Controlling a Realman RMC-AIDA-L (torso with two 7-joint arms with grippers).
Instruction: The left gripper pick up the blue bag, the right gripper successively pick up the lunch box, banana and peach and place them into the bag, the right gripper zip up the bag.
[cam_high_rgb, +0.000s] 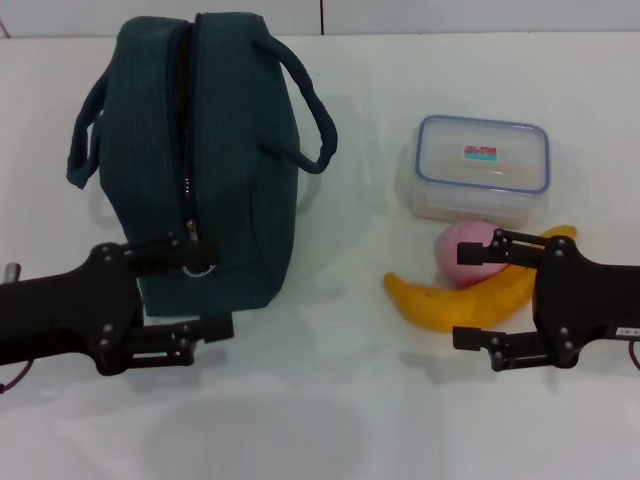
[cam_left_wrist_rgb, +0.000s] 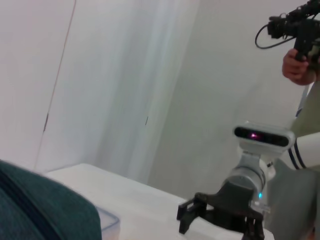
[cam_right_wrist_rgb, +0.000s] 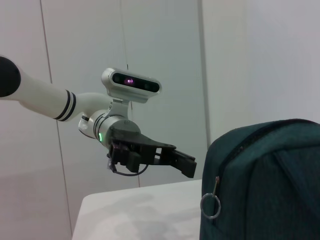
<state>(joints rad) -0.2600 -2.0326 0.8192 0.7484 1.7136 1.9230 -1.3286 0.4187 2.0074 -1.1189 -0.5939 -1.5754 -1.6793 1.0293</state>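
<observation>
The blue bag stands upright at the back left of the white table, zip along its top and the ring pull hanging at its near end. My left gripper is open just in front of that near end, one finger by the ring pull. The lunch box sits at the back right. In front of it lie the peach and the banana. Open and holding nothing, my right gripper hovers over the banana with its upper finger across the peach. The right wrist view shows the bag and the left gripper beyond it.
The white table runs to a pale wall at the back. In the left wrist view a person's hand holds a camera at the upper right, behind my right arm.
</observation>
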